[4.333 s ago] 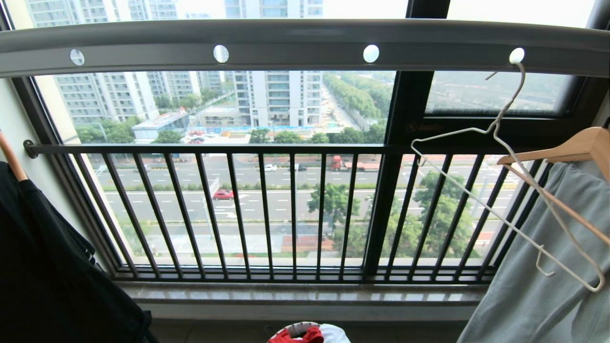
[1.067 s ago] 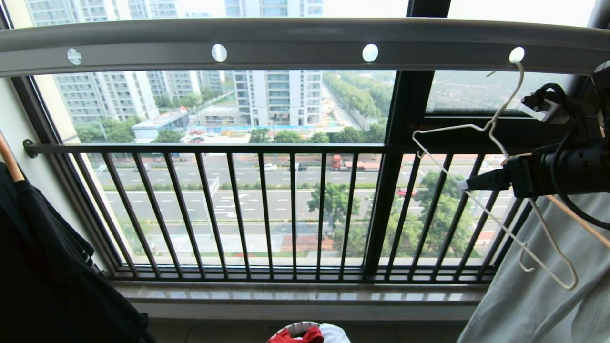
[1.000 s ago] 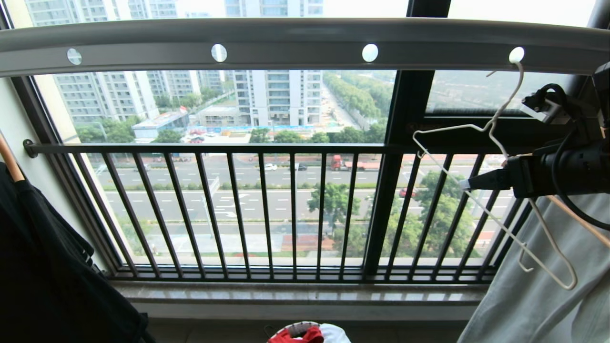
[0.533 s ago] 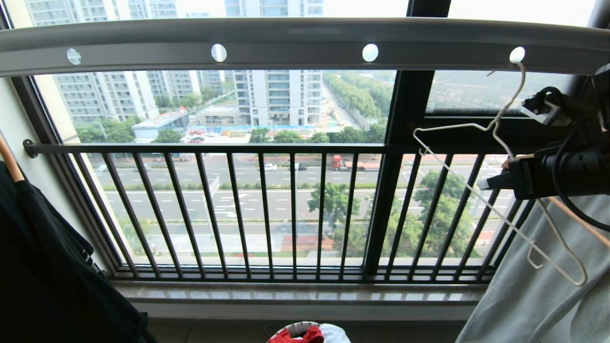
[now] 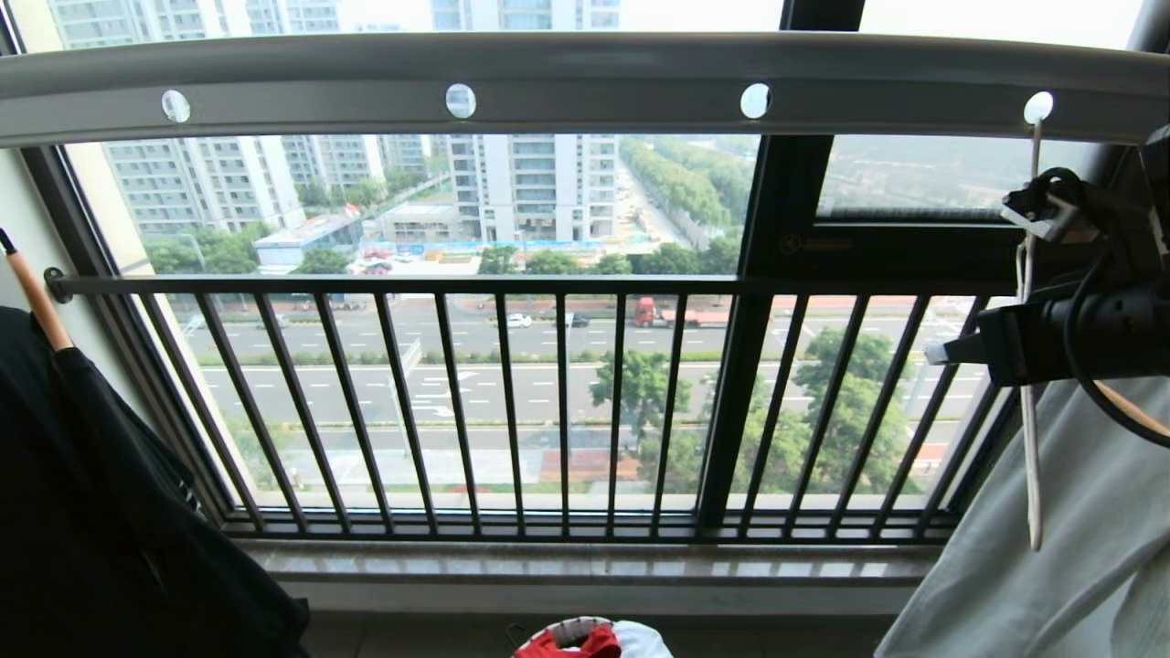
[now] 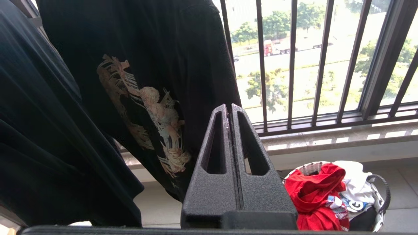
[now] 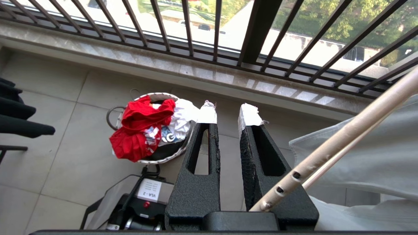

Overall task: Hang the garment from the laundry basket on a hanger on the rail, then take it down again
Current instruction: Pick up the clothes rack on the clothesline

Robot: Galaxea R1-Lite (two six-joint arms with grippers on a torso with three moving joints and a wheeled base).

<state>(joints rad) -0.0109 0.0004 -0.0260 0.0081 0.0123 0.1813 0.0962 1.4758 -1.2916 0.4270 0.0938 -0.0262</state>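
The grey rail (image 5: 585,82) with round holes runs across the top of the head view. The thin off-white hanger (image 5: 1031,439) hangs edge-on from the rail's rightmost hole, empty. My right gripper (image 5: 934,353) is held level beside it; the wire passes by the gripper's body, not between the fingertips. In the right wrist view the right gripper (image 7: 228,112) stands open by a narrow gap with nothing in it. The red garment (image 7: 137,130) lies crumpled in the laundry basket (image 7: 163,160) on the floor. My left gripper (image 6: 229,106) is shut and empty, low by the basket (image 6: 382,195).
A black printed T-shirt (image 5: 110,512) hangs at the left. A grey garment (image 5: 1079,548) on a wooden hanger (image 7: 343,137) hangs at the right, the wire hanger crossing my right finger. The dark window railing (image 5: 512,402) stands behind. A white garment (image 7: 183,117) shares the basket.
My right gripper's jaws have opened from nearly shut to a narrow gap. The wire hanger has turned from side-on to edge-on, and the rail with its hung clothes has shifted right.
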